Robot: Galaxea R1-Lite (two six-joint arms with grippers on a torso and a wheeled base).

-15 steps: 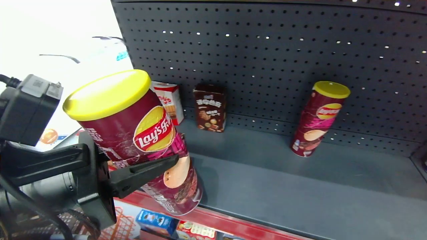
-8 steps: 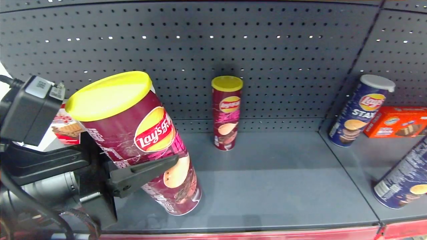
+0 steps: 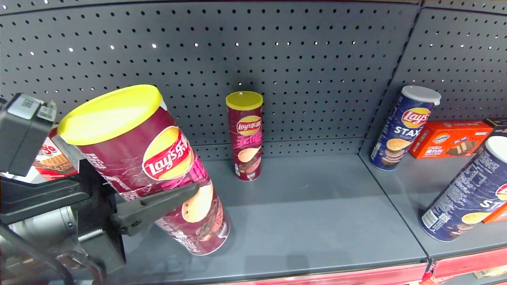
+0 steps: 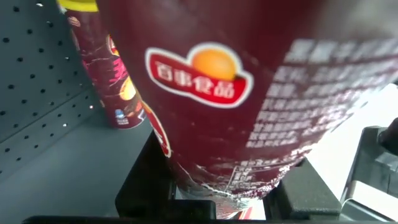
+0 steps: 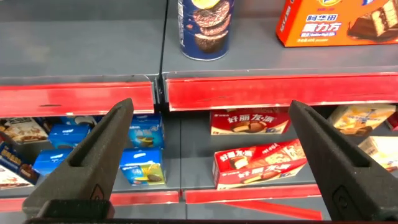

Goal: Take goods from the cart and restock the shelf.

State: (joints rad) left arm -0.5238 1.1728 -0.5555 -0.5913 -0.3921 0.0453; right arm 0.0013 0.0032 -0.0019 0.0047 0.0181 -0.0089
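Left gripper clamps the tilted maroon can; advise standing it upright beside the shelved can.

The dark grey metal shelf is carrying an upright maroon yellow-lidded chip tube, a blue white-lidded tube and an orange carton.

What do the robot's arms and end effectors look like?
Left end effector: matte black, tapered fingers, on a grey round wrist with a black camera box bearing a white label, black cables. Right end effector: dark wedge fingers with small triangle marks.
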